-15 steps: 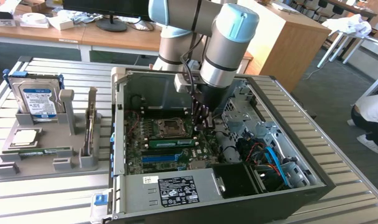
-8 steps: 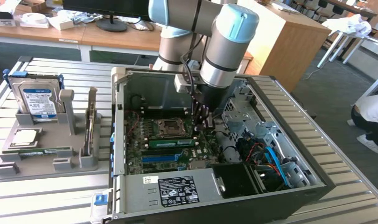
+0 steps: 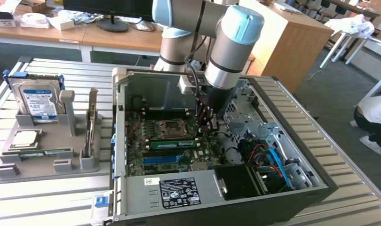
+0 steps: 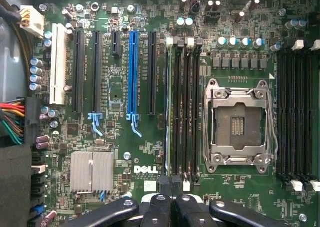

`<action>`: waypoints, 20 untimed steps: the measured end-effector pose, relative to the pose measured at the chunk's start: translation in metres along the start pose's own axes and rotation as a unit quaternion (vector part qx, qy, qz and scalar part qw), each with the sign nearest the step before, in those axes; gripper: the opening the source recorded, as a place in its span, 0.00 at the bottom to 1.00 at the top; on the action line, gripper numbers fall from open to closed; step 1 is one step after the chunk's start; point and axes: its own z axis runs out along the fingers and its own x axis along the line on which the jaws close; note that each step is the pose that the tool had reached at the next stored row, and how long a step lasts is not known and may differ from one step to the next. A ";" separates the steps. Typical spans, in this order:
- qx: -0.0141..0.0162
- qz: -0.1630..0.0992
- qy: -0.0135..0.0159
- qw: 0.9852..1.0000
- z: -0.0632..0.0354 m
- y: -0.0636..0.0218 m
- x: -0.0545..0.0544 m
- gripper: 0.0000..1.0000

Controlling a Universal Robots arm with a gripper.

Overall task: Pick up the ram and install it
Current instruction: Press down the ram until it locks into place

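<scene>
My claw (image 4: 172, 207) clamped shut, low inside computer case (image 3: 316, 155). Ram (image 3: 173, 144) seated in slot beside processor socket (image 4: 239, 128), just under fingertips. I'd press straight down, evenly, until latches catch.

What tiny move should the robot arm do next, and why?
Probably push gently straight down. The ram already stands in a slot on the motherboard, and the shut gripper sits over its end; whether it has clicked in is unclear.
</scene>
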 end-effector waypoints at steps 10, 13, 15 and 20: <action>0.000 0.000 0.000 1.000 0.0013 -0.0001 -0.001 0.10; 0.000 0.000 0.000 1.000 0.0014 -0.0001 -0.001 0.10; 0.000 0.000 0.000 1.000 0.0034 -0.0002 -0.001 0.10; 0.000 0.000 0.000 1.000 0.0111 -0.0005 -0.002 0.10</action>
